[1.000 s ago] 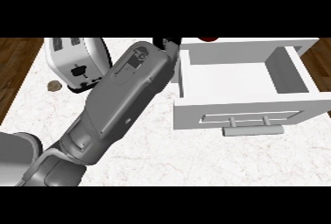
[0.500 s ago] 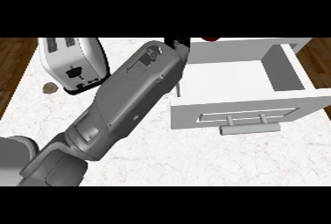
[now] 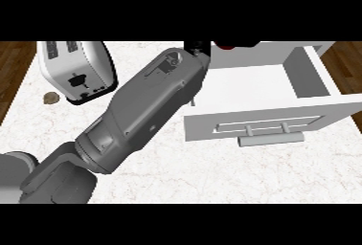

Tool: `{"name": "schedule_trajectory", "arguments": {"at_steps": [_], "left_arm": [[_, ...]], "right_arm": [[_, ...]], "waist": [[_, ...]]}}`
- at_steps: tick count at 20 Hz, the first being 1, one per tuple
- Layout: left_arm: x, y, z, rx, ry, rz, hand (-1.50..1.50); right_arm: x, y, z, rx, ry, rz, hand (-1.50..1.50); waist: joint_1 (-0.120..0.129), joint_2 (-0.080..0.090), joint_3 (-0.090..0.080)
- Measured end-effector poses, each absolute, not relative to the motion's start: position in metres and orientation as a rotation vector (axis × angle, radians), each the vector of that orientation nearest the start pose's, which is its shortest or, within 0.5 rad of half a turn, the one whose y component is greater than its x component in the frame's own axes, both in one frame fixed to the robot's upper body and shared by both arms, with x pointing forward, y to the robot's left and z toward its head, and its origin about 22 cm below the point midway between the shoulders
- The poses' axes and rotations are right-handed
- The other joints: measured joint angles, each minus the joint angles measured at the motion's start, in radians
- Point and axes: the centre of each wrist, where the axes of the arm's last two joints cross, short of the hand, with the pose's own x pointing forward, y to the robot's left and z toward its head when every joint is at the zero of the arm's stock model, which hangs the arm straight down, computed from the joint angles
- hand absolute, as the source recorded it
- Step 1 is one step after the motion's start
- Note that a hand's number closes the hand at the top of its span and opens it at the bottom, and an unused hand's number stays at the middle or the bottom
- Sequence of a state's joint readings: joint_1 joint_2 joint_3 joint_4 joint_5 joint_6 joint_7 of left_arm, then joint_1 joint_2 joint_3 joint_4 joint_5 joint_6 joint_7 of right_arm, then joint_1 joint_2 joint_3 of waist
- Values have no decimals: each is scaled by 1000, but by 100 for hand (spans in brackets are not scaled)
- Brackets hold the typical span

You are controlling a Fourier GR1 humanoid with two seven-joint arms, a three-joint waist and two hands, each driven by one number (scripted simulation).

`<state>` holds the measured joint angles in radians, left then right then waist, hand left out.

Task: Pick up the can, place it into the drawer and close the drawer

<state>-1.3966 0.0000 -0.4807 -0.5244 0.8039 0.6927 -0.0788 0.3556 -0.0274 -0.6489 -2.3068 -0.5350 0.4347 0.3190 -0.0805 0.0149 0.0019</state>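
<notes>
My left forearm (image 3: 145,112) stretches from the lower left up to the view's top edge. Only a little of the black left hand (image 3: 198,47) shows there, at the drawer's back left corner. A sliver of the red can (image 3: 227,46) sits just right of it, with black fingers (image 3: 246,44) on its far side, so the hand looks curled round the can. The white drawer (image 3: 311,79) stands pulled open at the right, its inside bare. Its grey handle (image 3: 271,139) faces me. My right hand is not seen.
A silver toaster (image 3: 78,69) stands at the back left, with a small brown lump (image 3: 51,97) beside it on the white marble counter (image 3: 212,177). Wooden floor (image 3: 14,72) shows past the counter's left and right edges.
The left forearm has swung a little to the right along the top edge, bringing the hand and the red can nearer the drawer's back corner. The drawer stays open.
</notes>
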Motion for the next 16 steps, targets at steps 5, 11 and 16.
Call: {"name": "schedule_trajectory", "arguments": {"at_steps": [5, 11, 16], "left_arm": [[420, -15, 183, -12, -1650, 25, -150], [420, -16, 178, 41, -1641, 56, -150], [418, -17, 173, 55, -1642, 77, -150]], "right_arm": [[92, -357, 129, -109, -1807, -97, -150], [92, -353, 135, -99, -1808, -96, -150], [91, -354, 133, -112, -1811, -97, -150]], "waist": [[-5, 2, 0], [-14, 4, 0], [-14, 4, 0]]}}
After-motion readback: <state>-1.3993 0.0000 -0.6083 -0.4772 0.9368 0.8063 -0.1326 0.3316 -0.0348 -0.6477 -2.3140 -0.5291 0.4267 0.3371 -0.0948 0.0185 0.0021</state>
